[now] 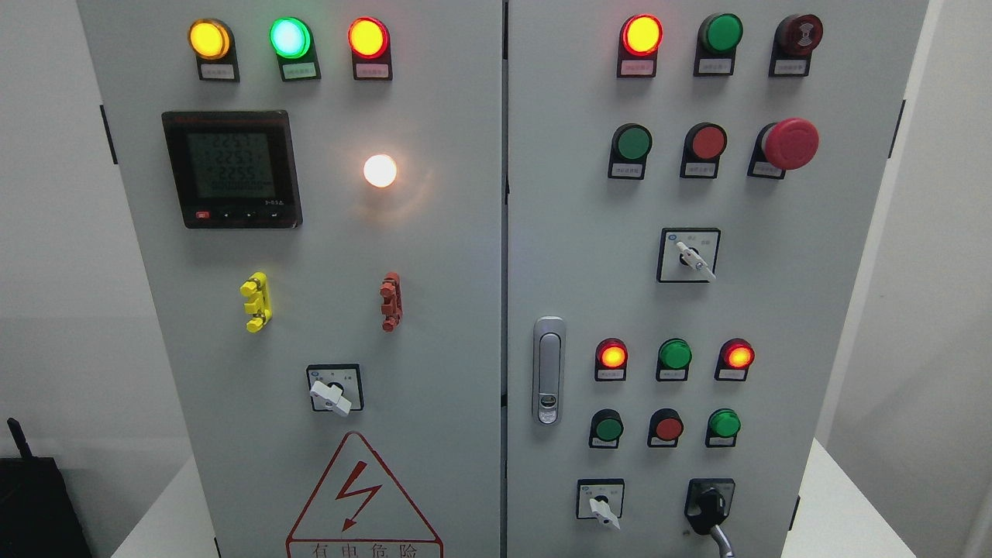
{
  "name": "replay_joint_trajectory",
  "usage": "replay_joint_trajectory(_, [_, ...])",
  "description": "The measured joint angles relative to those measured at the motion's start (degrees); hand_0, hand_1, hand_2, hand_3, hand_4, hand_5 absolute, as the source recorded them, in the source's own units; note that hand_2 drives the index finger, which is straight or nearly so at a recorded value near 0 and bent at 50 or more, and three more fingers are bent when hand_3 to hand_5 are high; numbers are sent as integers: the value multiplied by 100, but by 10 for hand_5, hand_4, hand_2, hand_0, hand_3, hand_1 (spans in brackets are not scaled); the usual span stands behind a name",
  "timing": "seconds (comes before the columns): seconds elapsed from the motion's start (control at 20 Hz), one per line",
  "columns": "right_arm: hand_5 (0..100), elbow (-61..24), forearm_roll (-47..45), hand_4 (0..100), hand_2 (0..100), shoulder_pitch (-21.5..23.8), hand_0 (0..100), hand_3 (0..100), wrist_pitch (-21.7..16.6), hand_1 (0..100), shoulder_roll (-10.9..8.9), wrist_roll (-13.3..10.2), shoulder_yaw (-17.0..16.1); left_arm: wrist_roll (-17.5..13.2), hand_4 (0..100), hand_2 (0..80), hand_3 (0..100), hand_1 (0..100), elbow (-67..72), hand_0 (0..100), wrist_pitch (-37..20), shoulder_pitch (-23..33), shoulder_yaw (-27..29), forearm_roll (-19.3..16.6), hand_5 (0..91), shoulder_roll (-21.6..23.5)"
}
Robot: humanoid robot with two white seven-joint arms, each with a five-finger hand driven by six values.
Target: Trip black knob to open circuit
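A slim grey piece [722,540] at the bottom edge is the cable of the black plug, not a fingertip. No arm or wrist shows.

Matt grey painted-metal cabinet [434,256], glossy black plastic knob [707,505], shiny metal handle [549,370]

Single view only: head camera, no second view to overlap. Faces grey control cabinet [434,232] nearly square-on, pitched slightly down; cabinet sides converge toward bottom of frame. Close range: both door panels fill most of frame, top and bottom edges cropped. Centre seam between doors [504,279] runs just right of frame middle. White wall visible both sides. No hand in view, so no hand-relative reference available.
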Motion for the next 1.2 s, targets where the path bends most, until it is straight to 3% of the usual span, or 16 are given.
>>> replay_joint_trajectory(1.2, [1000,14,14,1000,18,-8,132,1000,0,220,1,-2,20,0,0,0,0,389,0,120,0,0,0,0,0,0])
